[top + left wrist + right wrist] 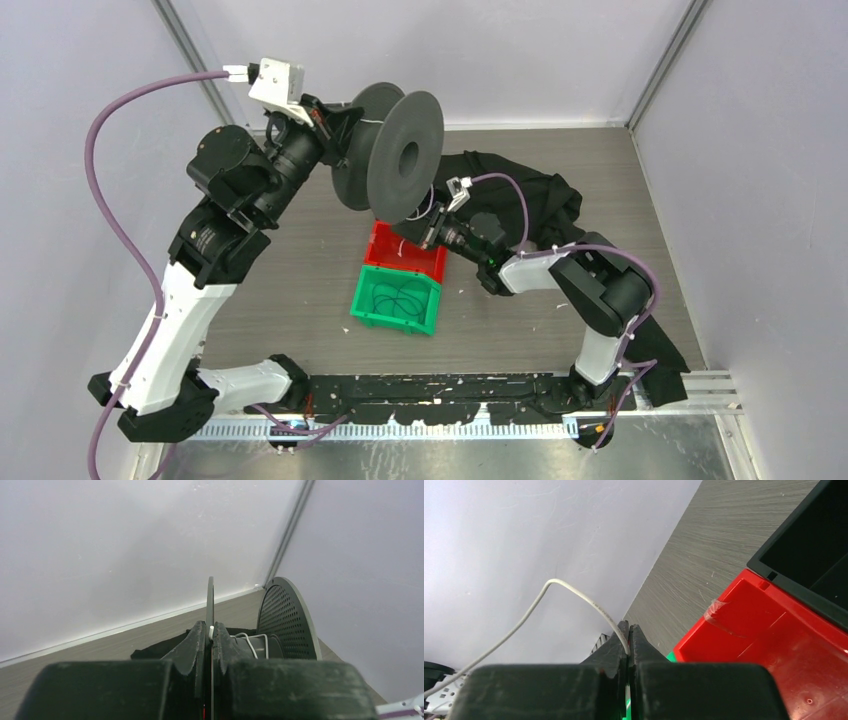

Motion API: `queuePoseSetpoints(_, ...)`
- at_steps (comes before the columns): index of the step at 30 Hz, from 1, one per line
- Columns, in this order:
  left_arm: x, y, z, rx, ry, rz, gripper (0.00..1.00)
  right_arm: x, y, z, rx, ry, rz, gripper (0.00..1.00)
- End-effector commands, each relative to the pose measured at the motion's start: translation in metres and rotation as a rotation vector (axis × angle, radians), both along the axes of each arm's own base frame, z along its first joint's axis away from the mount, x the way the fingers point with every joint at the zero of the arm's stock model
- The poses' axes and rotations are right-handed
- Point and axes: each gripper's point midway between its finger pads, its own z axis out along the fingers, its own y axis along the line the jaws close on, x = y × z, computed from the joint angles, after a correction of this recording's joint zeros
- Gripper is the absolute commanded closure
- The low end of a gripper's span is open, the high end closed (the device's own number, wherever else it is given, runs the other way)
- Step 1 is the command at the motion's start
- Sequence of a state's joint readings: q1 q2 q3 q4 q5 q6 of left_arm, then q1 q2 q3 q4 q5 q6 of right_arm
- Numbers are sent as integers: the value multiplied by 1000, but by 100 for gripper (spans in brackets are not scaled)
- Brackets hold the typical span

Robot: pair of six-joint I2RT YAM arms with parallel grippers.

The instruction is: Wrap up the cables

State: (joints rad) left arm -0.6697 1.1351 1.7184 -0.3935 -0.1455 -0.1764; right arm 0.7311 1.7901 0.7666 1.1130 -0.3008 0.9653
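Observation:
The left gripper (338,122) is raised at the back and shut on one flange (210,597) of a grey spool (392,150). In the left wrist view the gripper (210,631) clamps the thin flange, with a white cable end (211,630) at the fingertips. A few turns of white cable (252,644) lie on the spool's hub, beside the perforated far flange (287,620). The right gripper (432,232) is in the air, above the red bin's back edge. In the right wrist view this gripper (629,632) is shut on the white cable (574,592), which arcs up and off to the left.
A green bin (397,298) holding thin dark cable loops stands in front of the red bin (774,645). A black cloth (520,195) lies at the back right under the right arm. A dark box rim (809,560) shows beyond the red bin. Walls enclose three sides.

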Motion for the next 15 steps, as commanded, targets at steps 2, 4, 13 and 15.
queuePoseSetpoints(2, 4, 46, 53, -185, -112, 218, 99, -10, -6, 23, 51, -18, 15, 99)
queuePoseSetpoints(4, 21, 67, 45, -202, -96, 381, 100, -18, -13, 14, -13, 1, 14, 99)
queuePoseSetpoints(13, 82, 98, -12, -180, -18, 857, 100, -107, -23, 12, -537, -182, 242, 100)
queuePoseSetpoints(15, 90, 97, -22, -154, -4, 907, 99, -123, -24, 22, -633, -228, 312, 99)
